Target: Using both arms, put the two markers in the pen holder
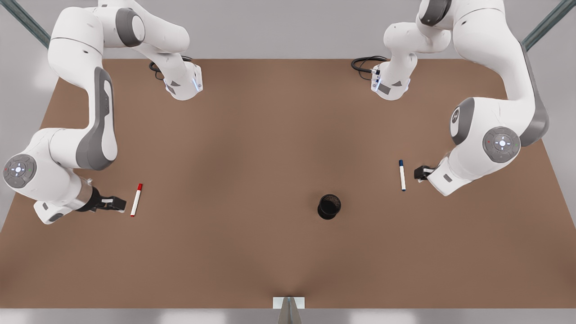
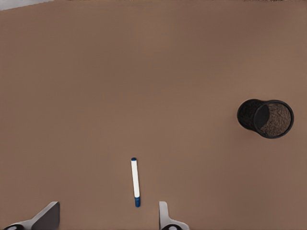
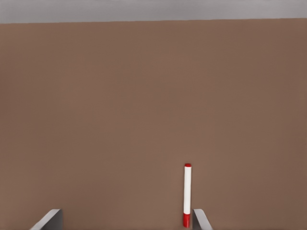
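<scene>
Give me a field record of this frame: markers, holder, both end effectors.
blue marker: flat on table, front view's right
red marker: flat on table, front view's left
pen holder: upright, holds no marker, nearer the blue marker
left end effector: open, beside blue marker, not touching
right end effector: open, beside red marker, not touching
progress: neither marker picked up

The front view looks down at a slant on most of the table (image 1: 252, 148); each wrist camera looks down on part of it from closer.
</scene>
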Controlling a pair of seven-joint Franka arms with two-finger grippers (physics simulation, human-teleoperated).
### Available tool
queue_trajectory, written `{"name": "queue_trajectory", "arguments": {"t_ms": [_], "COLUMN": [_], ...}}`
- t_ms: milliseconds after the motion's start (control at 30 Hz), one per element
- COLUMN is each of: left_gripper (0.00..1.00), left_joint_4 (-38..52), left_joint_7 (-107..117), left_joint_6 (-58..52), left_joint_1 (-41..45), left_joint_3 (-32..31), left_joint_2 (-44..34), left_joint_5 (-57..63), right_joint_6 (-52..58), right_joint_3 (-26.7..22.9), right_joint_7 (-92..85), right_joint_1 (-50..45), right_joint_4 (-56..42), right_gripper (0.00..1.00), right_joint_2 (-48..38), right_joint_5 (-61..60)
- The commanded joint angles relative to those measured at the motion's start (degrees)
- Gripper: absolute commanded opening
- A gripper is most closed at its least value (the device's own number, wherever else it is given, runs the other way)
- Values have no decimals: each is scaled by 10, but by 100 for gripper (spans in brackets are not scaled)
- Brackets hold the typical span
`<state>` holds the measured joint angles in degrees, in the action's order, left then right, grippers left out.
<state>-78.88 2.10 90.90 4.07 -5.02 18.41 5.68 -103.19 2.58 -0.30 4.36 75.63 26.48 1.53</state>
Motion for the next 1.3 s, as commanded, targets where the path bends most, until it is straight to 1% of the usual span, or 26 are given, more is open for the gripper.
{"name": "queue_trajectory", "arguments": {"t_ms": [0,33,67,100,167,200,233,267,333,433,600,700,733,800,867,900,933,1000,1033,1133,1233,1267], "left_gripper": [100,100,100,100,100,100,100,100,100,100,100,98,98,97,89,82,81,81,78,76,65,64], "left_joint_4": [0,-7,-53,-113,-228,-266,-291,-327,-359,-382,-412,-416,-416,-421,-421,-421,-421,-423,-425,-442,-445,-445], "left_joint_7": [14,15,33,48,56,56,54,54,55,50,48,44,41,38,38,25,10,6,5,-3,-7,-7], "left_joint_6": [31,32,75,132,276,321,340,386,472,481,482,491,493,500,510,510,510,510,510,510,510,510], "left_joint_1": [-2,-3,-2,-5,-6,-6,-11,-13,-24,-19,-14,-19,-20,-21,-23,-23,-28,-28,-29,-30,-30,-29], "left_joint_3": [0,1,2,11,47,48,55,55,55,55,55,55,55,55,55,55,55,55,55,55,55,55], "left_joint_2": [1,7,1,-7,-10,-11,-7,-2,38,42,45,60,64,70,80,82,86,87,87,82,81,81], "left_joint_5": [-1,-3,-2,-3,-68,-70,-70,-70,-70,-70,-69,-68,-67,-66,-65,-66,-65,-66,-65,-65,-65,-65], "right_joint_6": [-17,-18,-19,-34,-109,-131,-164,-192,-221,-295,-375,-384,-384,-382,-382,-382,-383,-385,-385,-386,-408,-410], "right_joint_3": [0,0,0,0,0,0,1,4,4,4,4,7,7,7,8,8,8,8,8,8,8,8], "right_joint_7": [-1,-1,-1,-1,-3,-3,-3,-8,-8,-6,-8,-22,-22,-23,-25,-25,-25,-25,-25,-25,-26,-26], "right_joint_1": [0,0,2,6,17,19,31,43,51,64,85,101,100,97,95,95,96,97,97,99,99,99], "right_joint_4": [5,11,16,32,109,129,165,184,202,253,246,248,251,252,252,252,252,252,252,252,269,270], "right_gripper": [100,100,100,100,100,100,100,100,100,100,100,99,96,82,57,49,45,45,45,45,45,45], "right_joint_2": [-1,-2,-2,-3,-16,-15,-20,-18,1,17,103,119,122,122,123,123,124,126,127,127,127,127], "right_joint_5": [0,0,0,3,6,6,6,6,2,1,2,1,1,1,2,2,2,2,2,2,3,3]}}
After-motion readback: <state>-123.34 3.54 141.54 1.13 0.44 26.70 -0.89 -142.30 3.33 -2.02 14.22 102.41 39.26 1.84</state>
